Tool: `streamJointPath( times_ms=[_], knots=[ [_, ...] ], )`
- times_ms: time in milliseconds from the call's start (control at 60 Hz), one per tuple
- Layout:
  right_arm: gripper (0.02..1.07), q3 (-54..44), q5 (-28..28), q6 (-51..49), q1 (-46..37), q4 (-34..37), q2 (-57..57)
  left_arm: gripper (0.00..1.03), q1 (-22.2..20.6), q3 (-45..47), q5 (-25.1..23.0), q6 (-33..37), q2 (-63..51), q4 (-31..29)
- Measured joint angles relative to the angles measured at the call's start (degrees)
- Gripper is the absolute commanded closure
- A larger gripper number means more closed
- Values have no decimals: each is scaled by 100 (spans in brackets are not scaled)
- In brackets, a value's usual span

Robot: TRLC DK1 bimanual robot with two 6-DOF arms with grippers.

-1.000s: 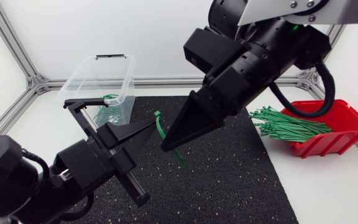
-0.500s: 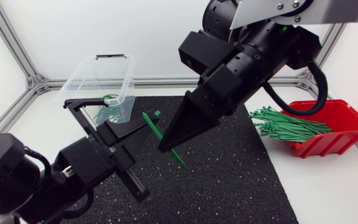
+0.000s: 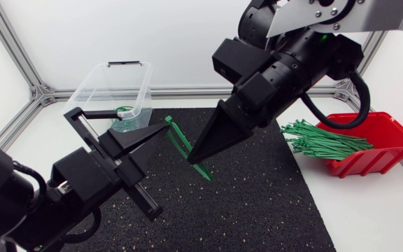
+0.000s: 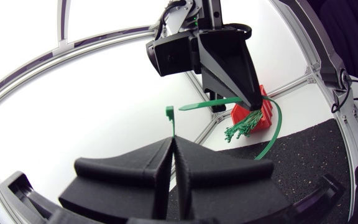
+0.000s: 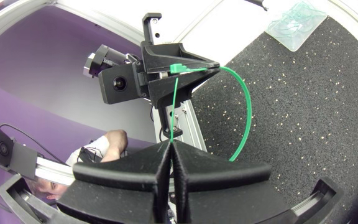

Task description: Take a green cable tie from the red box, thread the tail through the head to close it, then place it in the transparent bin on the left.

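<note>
**Left gripper** (image 3: pixel 164 129): clenched on the green cable tie (image 5: pixel 250 109) just below its head (image 4: pixel 169 112), which stands clear above the fingertips.

**Right gripper** (image 3: pixel 194 158): clenched on the strap near the tail (image 4: pixel 194 106). The tail tip projects past its fingertips toward the head.

**Tie position:** in the air above the black mat (image 3: pixel 257 203). The strap between the two grippers bows out in a loop to one side.

**Change:** half a second ago the left gripper sits lower and the tie runs nearly straight from the right gripper. The left gripper has since risen. The tail tip now lies just beside the head, but the views do not show whether it has entered.

**Status (judgement):** alignment for threading is in hand. Closure and transfer to the transparent bin (image 3: pixel 96 84), beyond the left gripper, remain.
</note>
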State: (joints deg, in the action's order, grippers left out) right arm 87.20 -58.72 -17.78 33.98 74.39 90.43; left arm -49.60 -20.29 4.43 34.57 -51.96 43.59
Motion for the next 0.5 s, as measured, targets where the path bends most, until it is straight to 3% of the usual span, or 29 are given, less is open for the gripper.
streamJointPath(
  times_ms=[500],
  knots=[
    [102,160,-2,-201,151,197,219,100,0,2,0,-2,42,-2]
  ],
)
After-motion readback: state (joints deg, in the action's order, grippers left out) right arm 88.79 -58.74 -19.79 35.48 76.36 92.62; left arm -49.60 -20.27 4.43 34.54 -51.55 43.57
